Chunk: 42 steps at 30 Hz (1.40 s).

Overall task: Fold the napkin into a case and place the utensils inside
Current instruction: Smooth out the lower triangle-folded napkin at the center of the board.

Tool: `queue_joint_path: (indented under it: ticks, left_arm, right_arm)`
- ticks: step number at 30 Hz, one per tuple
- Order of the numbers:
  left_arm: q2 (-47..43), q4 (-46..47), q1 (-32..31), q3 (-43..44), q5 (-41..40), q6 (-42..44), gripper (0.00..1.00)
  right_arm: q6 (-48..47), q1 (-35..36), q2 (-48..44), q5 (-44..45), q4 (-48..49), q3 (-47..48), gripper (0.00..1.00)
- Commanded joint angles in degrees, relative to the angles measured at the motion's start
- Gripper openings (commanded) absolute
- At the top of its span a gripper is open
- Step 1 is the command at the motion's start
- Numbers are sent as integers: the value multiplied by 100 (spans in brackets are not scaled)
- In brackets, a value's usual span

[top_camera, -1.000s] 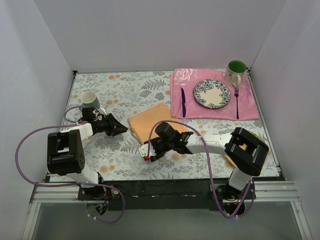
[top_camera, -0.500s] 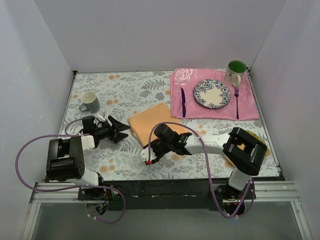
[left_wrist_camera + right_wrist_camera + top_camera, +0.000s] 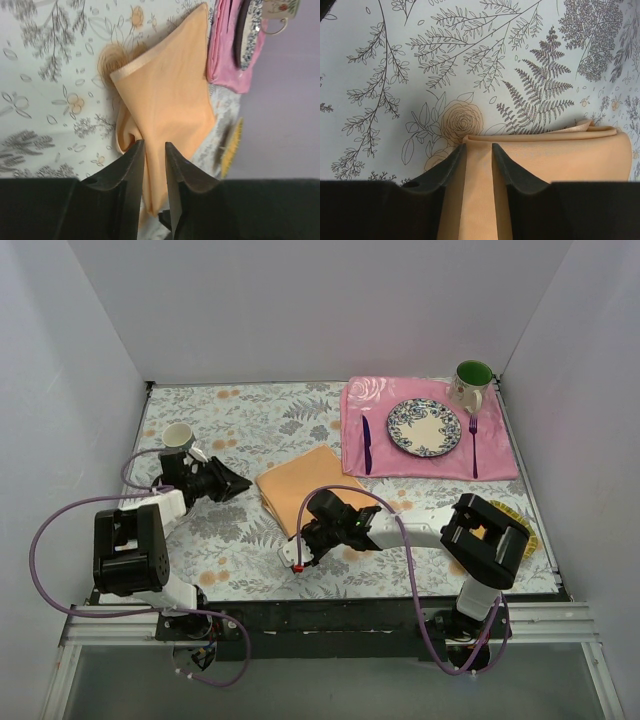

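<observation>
Overhead view of a floral-patterned surface (image 3: 270, 420) with two robot arms reaching in from the bottom edge.

At the upper left stands a pale cup (image 3: 178, 435). Just right of it, the left gripper (image 3: 243, 483) points at the left corner of the napkin (image 3: 305, 485), a peach-orange cloth lying as a tilted rectangle at the centre of the frame. In the left wrist view this gripper (image 3: 154, 145) has its fingers close together, with a bunched edge of the napkin (image 3: 170, 95) showing in the narrow gap. Whether the cloth is actually pinched cannot be told.

At the napkin's lower corner sits the right gripper (image 3: 300, 540). Its wrist view shows the gripper (image 3: 478, 147) with fingers apart, straddling a doubled edge of the napkin (image 3: 560, 155).

At the upper right lies a pink placemat (image 3: 400, 462). On it, from left to right, are a purple knife (image 3: 366, 445), a patterned plate (image 3: 424, 427) and a purple fork (image 3: 473, 445). A green-lined mug (image 3: 472, 383) stands at its top edge.
</observation>
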Motion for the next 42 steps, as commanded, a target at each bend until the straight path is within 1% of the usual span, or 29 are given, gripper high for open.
queue_joint_path:
  ticks: [1,5,6,8,9,12,13,14,16,17,19,20,21,22,23,24,25,26,27,28,29,30,32,33,36,37,40,41,42]
  left_arm:
    - [-36,-1334,-26,479,-349,1623,25]
    - [-150,-1476,-35,409,-279,1905,29]
    - [-168,-1494,-26,374,-253,1923,29]
    - [-247,-1494,-35,356,-113,2046,29]
    - [-317,-1503,-61,365,193,2133,29]
    - [-1158,-969,9,32,791,2555,32]
    - [-1440,-523,18,-221,828,2626,33]
    - [-1965,-388,70,-276,942,2774,34]
    - [-2267,-621,106,-146,1440,3187,37]
    - [-2451,-867,106,-58,1583,3816,38]
    - [-2672,-1446,115,39,1768,4460,38]
    - [-2891,-1667,115,127,1865,5220,38]
    - [-2988,-1931,115,162,2014,5733,38]
    - [-3076,-2595,115,215,2154,6251,38]
    - [-3156,-3080,123,389,2356,6813,37]
    - [-3191,-3607,115,513,2375,8194,37]
    - [-3183,-4700,115,619,2332,8730,37]
    - [-3148,-5294,115,707,2201,9361,36]
    - [-3113,-6700,123,856,2139,10977,35]
    - [-3156,-7176,124,857,2043,11690,35]
    - [-3243,-7311,124,805,1885,11819,34]
    - [-3392,-6886,141,700,1822,11228,34]
    - [-3718,-6715,150,620,1857,11274,34]
    - [-3771,-6915,141,559,2048,11806,34]
    - [-3947,-7144,141,409,2199,12249,34]
    - [-4017,-7258,132,261,2200,12842,34]
    - [-4114,-7838,124,-221,2103,14012,34]
    - [-4280,-7979,124,-398,2068,14861,35]
    - [-4412,-7867,97,-583,2068,15070,36]
  right_arm:
    - [-109,19,115,2,111,61,31]
    - [-136,27,71,20,50,79,26]
    - [-153,27,62,11,-37,96,27]
    - [-170,27,-8,-77,-169,140,34]
    - [-214,27,-26,-86,-196,132,36]
    - [-294,27,0,-139,-214,96,41]
    - [-311,19,52,-121,-188,96,43]
    - [-329,19,79,-104,-170,79,43]
    - [-329,10,158,-86,-65,70,40]
    - [-338,10,185,-69,-56,61,37]
    - [-320,10,272,-16,14,61,28]
    - [-285,10,290,37,189,35,25]
    - [-259,10,308,89,234,35,19]
    - [-180,10,369,168,260,87,7]
    - [-136,-34,387,178,287,131,1]
    - [-83,-52,430,152,270,184,1]
    - [-48,-78,448,134,269,236,1]
    - [48,-148,457,99,278,324,1]
    - [101,-183,466,73,322,360,1]
    - [197,-218,466,11,392,377,1]
    - [355,-288,475,-41,445,412,1]
    - [435,-315,510,-59,628,421,1]
    - [680,-394,571,-59,840,517,1]
    - [777,-421,667,-68,1023,570,1]
    - [1111,-552,957,-77,1052,1060,1]
    - [1165,-588,1010,-138,1034,1167,1]
    - [1350,-676,1160,-191,1122,1423,1]
    - [1376,-719,1187,-217,1105,1493,1]
    - [1411,-728,1222,-253,1087,1537,1]
